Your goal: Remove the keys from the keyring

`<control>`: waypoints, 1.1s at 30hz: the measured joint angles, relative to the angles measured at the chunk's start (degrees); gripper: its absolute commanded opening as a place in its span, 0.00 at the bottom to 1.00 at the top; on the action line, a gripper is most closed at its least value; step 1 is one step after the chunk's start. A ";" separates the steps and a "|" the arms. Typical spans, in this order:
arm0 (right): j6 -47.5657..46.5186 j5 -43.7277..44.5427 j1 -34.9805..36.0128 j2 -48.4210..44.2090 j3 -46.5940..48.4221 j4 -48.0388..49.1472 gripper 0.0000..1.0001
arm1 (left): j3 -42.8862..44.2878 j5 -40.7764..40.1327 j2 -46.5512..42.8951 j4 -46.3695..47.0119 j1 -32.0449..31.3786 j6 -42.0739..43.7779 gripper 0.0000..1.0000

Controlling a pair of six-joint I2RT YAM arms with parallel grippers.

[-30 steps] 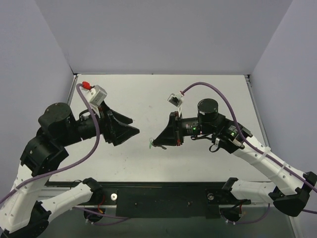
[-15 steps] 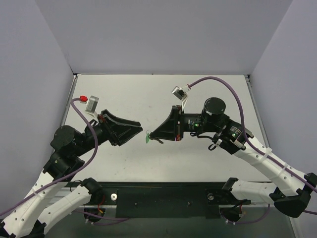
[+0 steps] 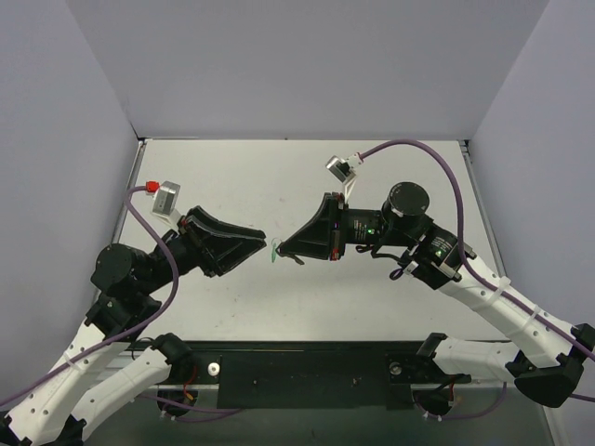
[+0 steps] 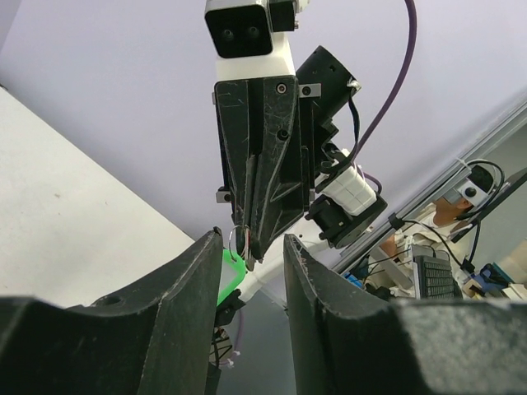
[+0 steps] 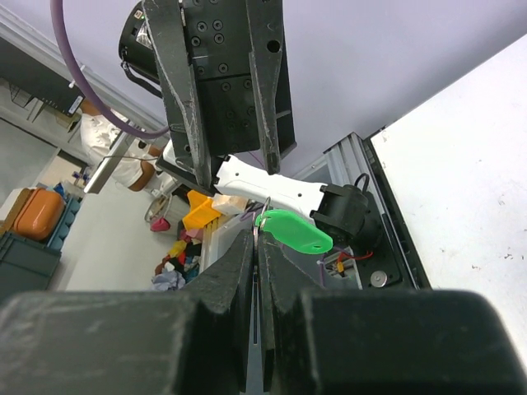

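- The left arm (image 3: 70,395) and the right arm (image 3: 493,302) had white shells on their lower links and round black joint housings higher up.
- The left pincer (image 3: 262,237) and the right pincer (image 3: 282,249) were black wedges, each narrowing to two slim fingers.
- Small round screws (image 4: 282,87) dotted the right pincer's black faceplate.
- A purple cable (image 3: 172,279) ran along each arm.
- A small white-and-grey camera box (image 3: 168,197) sat on each wrist, the left one with a red plug (image 3: 153,186).
- A green light (image 3: 370,232) glowed on the right arm's black housing.
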 measured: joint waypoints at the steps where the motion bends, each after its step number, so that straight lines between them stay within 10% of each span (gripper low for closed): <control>1: 0.13 0.02 0.07 0.00 0.00 0.04 0.00 | -0.20 0.13 -0.02 0.20 0.00 -0.13 0.44; 17: 0.79 1.11 1.60 0.02 1.16 0.26 0.00 | -1.07 1.57 0.66 3.37 -0.07 -1.53 0.42; 33: 0.76 1.44 2.25 0.52 2.12 0.39 0.00 | -1.11 3.91 2.78 5.35 -2.91 -1.64 0.00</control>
